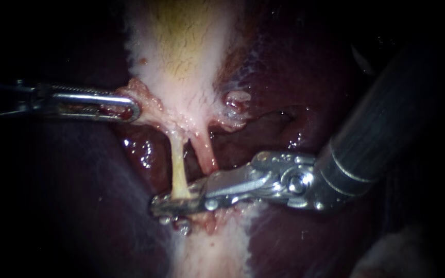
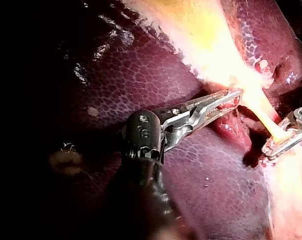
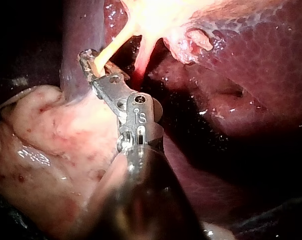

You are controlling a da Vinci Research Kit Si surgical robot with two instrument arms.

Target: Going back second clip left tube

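Endoscope view: the left instrument (image 1: 130,109), a slim silver shaft entering from the left edge, has its jaws closed on a pinkish tissue fringe (image 1: 139,95) at the edge of the pale, yellow-streaked gallbladder (image 1: 186,46) in the upper centre of the frame. From the right, the right instrument (image 1: 168,205), a dark ribbed shaft ending in long bright metal jaws, reaches across to the lower centre. The pale yellow, thread-thin left tube (image 1: 177,164) hangs straight down from the gallbladder's neck, and its lower end sits between those jaws, which lie almost together and press on it from both sides. Just beside it, towards the right, runs the shorter reddish right tube (image 1: 205,154), clear of the jaws. A small metallic glint (image 1: 182,224) shows just below the jaws; whether it is a clip cannot be told. Dark maroon liver (image 1: 284,237) surrounds the site. Left wrist view: the left instrument (image 2: 231,97) holds the fringe between toothed jaws set narrowly apart, with the left tube (image 2: 265,112) stretched ahead of it to the right instrument (image 2: 281,145). Right wrist view: the right instrument (image 3: 93,65) meets the left tube (image 3: 115,42) at its tip, with the liver (image 3: 256,65) beside it.
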